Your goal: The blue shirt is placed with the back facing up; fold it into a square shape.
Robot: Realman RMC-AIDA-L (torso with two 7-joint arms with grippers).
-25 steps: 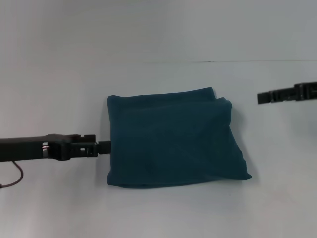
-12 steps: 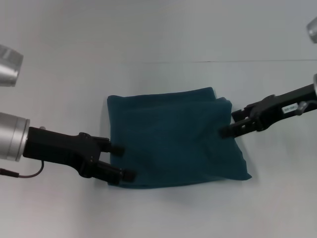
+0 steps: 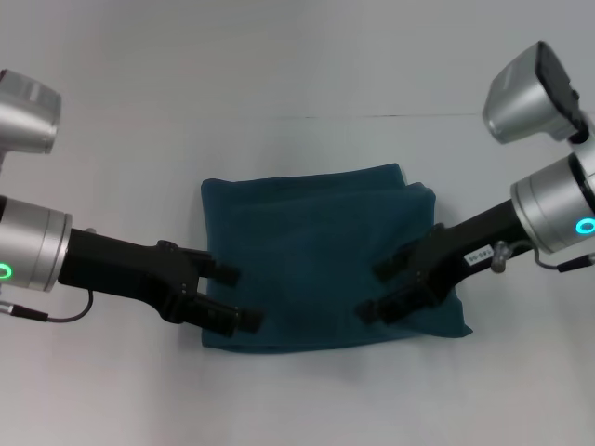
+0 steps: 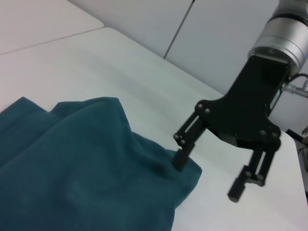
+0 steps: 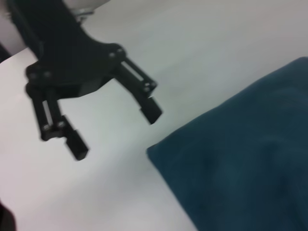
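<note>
Shirt (image 3: 325, 260) cloth is seen lying in the middle of the white table (image 3: 297, 400), already folded into a rough rectangle of dark teal, with layered edges showing along its far side and a slightly flared near right corner. No lettering is visible on the upper face. The left gripper (image 3: 237, 297) is held at the shirt's left edge, reaching in from the left with its two black fingers spread apart; one fingertip is seen over the left edge and the other over the near left corner, and no cloth is pinched between them. The right gripper (image 3: 376, 290) is placed over the shirt's right half, coming in from the right, with its fingers likewise parted and nothing clamped between them. In the left wrist view the right gripper (image 4: 208, 177) is shown with one fingertip (image 4: 181, 159) over the shirt's (image 4: 82, 163) corner, held above the cloth, and the other out over bare table (image 4: 120, 62). In the right wrist view the left gripper (image 5: 113, 130) is seen hovering just beside the corner of the shirt (image 5: 240, 159), fingers wide apart above the table (image 5: 202, 43), apart from the cloth. Both arms are seen extended toward each other across the shirt, silver wrist housings at the outer edges of the head view.
</note>
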